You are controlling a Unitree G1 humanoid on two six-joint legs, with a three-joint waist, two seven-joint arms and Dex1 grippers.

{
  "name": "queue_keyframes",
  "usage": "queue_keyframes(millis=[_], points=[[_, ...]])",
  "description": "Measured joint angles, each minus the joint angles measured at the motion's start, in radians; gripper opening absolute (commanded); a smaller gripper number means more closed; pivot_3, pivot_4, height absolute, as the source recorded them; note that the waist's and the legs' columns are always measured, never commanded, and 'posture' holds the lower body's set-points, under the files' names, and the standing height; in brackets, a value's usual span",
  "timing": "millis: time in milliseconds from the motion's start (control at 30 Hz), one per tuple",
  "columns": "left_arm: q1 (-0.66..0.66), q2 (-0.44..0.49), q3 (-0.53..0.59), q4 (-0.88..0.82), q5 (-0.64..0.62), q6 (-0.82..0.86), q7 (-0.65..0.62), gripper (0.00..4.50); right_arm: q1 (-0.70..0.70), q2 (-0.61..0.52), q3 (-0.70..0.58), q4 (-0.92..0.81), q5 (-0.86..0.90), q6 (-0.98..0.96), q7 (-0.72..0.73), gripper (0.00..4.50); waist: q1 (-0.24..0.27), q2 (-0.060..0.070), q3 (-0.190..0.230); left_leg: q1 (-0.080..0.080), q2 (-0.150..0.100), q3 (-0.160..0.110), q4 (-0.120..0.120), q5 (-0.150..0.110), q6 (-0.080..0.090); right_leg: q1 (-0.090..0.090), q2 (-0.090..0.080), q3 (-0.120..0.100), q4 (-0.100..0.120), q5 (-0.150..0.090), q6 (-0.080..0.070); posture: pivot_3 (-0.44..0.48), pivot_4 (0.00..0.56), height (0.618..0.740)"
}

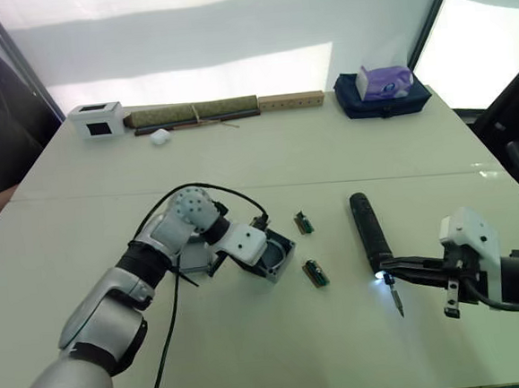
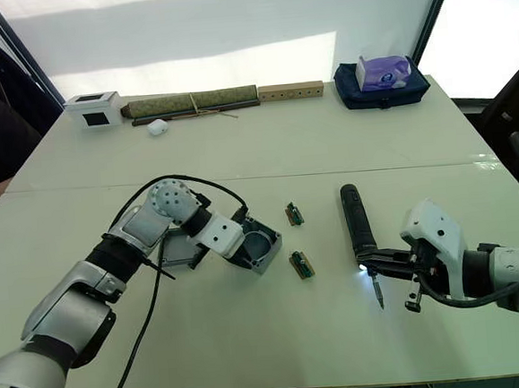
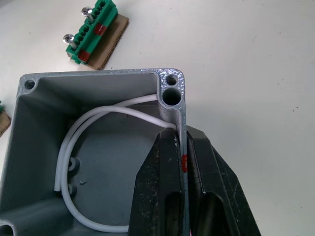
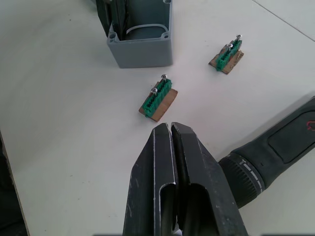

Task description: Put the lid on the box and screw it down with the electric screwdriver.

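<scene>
On a pale worktop [image 1: 266,162], the left tool [image 3: 183,162] pinches one wall of the box [image 3: 93,147], fingers closed on either side of the cast grey metal by a small red mark, the box sitting flat on the surface, open mouth up. Inside, a loop of white wire [image 3: 74,147] curls against the smooth floor; screw holes sit in the thick rounded corners. The lid [image 2: 178,250], a shallow grey square, lies flat just beside the box under the left arm, so capping is not yet done. The screwdriver [image 1: 368,230], a thick black cylinder with a ribbed collar and a lit white tip, lies on the worktop to the right, the right tool [image 4: 171,147] resting shut and empty just beside that tip. Two small green terminal blocks [image 4: 158,96] on brown card lie between box and screwdriver. The step in hand looks like positioning the box; next it likely must stay level, mouth up, while the lid goes on.
</scene>
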Motion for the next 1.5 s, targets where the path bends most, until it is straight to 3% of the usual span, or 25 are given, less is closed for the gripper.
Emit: queue_keyframes(millis=[133, 300, 567, 700, 767, 800, 867, 1000, 1100, 1267, 1500], points=[[0.007, 0.017, 0.0, -0.038, -0.006, 0.049, -0.002, 2.85, -0.003, 0.0, 0.001, -0.002, 0.003, 0.0, -0.008, 0.0, -0.004, -0.001, 0.0, -0.002, 0.0, 0.0, 0.0, 0.0, 0.0, -0.002, 0.0, 0.001, 0.0, 0.0, 0.0, 0.0, 0.15, 0.74], [0.037, 0.131, 0.037, -0.192, -0.109, 0.174, -0.019, 4.41, -0.014, 0.0, 0.007, -0.001, 0.003, -0.002, -0.008, 0.0, -0.008, -0.001, 0.0, -0.004, 0.0, 0.0, -0.001, 0.0, 0.0, -0.005, 0.0, 0.001, 0.0, 0.0, 0.0, 0.0, 0.15, 0.74], [0.12, 0.27, 0.267, -0.43, -0.273, 0.468, 0.046, 4.41, -0.051, -0.002, 0.045, 0.037, -0.007, -0.024, 0.006, 0.0, -0.005, -0.001, 0.001, -0.003, 0.0, 0.0, 0.0, 0.0, 0.0, -0.003, 0.0, 0.001, 0.0, 0.0, 0.0, 0.0, 0.15, 0.74], [0.302, 0.289, 0.454, -0.565, -0.337, 0.741, 0.285, 4.41, -0.124, -0.009, 0.081, 0.066, -0.005, -0.039, 0.028, 0.0, -0.021, -0.002, 0.002, -0.003, 0.001, 0.0, 0.0, 0.0, 0.0, -0.004, -0.001, 0.001, 0.0, 0.0, 0.0, 0.0, 0.15, 0.74], [0.43, 0.26, 0.589, -0.683, -0.335, 0.975, 0.516, 4.41, -0.187, -0.031, 0.124, 0.088, -0.004, -0.042, 0.048, 0.0, -0.03, -0.002, 0.002, -0.002, 0.001, 0.0, -0.001, 0.0, 0.0, -0.004, -0.001, 0.001, 0.0, 0.0, 0.0, 0.0, 0.15, 0.74], [0.458, 0.244, 0.615, -0.711, -0.334, 1.031, 0.571, 4.41, -0.202, -0.037, 0.131, 0.091, -0.003, -0.043, 0.054, 0.0, -0.028, -0.003, 0.003, -0.002, 0.001, 0.0, -0.001, 0.0, 0.0, -0.004, -0.001, 0.001, 0.0, 0.0, 0.0, 0.0, 0.15, 0.74], [0.521, 0.153, 0.708, -0.825, -0.327, 1.258, 0.777, 4.41, -0.277, -0.044, 0.169, 0.106, 0.006, -0.042, 0.07, 0.0, -0.022, -0.006, 0.004, -0.002, 0.001, -0.001, 0.0, 0.0, 0.0, -0.003, -0.001, 0.0, 0.0, 0.0, 0.0, 0.0, 0.15, 0.74], [0.574, 0.037, 0.818, -0.996, -0.279, 1.541, 1.039, 4.41, -0.391, -0.055, 0.233, 0.122, 0.025, -0.038, 0.099, 0.0, -0.013, -0.008, 0.005, -0.003, 0.0, -0.001, 0.0, 0.0, 0.0, -0.003, -0.002, 0.0, 0.0, 0.001, 0.001, 0.0, 0.15, 0.74], [0.585, -0.037, 0.835, -1.104, -0.244, 1.681, 1.173, 4.41, -0.453, -0.063, 0.279, 0.141, 0.027, -0.038, 0.122, 0.0, -0.003, -0.008, 0.005, -0.003, 0.0, -0.001, 0.0, 0.0, 0.0, -0.003, -0.002, 0.0, -0.001, 0.001, 0.001, 0.0, 0.15, 0.74], [0.586, -0.125, 0.855, -1.145, -0.215, 1.791, 1.305, 4.41, -0.516, -0.064, 0.326, 0.177, 0.023, -0.038, 0.147, 0.0, 0.001, -0.008, 0.005, -0.003, 0.0, -0.001, 0.0, 0.0, -0.001, -0.003, -0.002, 0.0, -0.001, 0.001, 0.001, 0.0, 0.15, 0.74], [0.637, -0.19, 0.829, -1.092, -0.201, 1.74, 1.378, 4.41, -0.534, -0.08, 0.346, 0.183, 0.023, -0.037, 0.162, 0.0, 0.001, -0.008, 0.005, -0.003, 0.0, -0.001, -0.001, 0.0, -0.001, -0.004, -0.003, 0.0, -0.002, 0.001, 0.0, 0.0, 0.15, 0.74]])
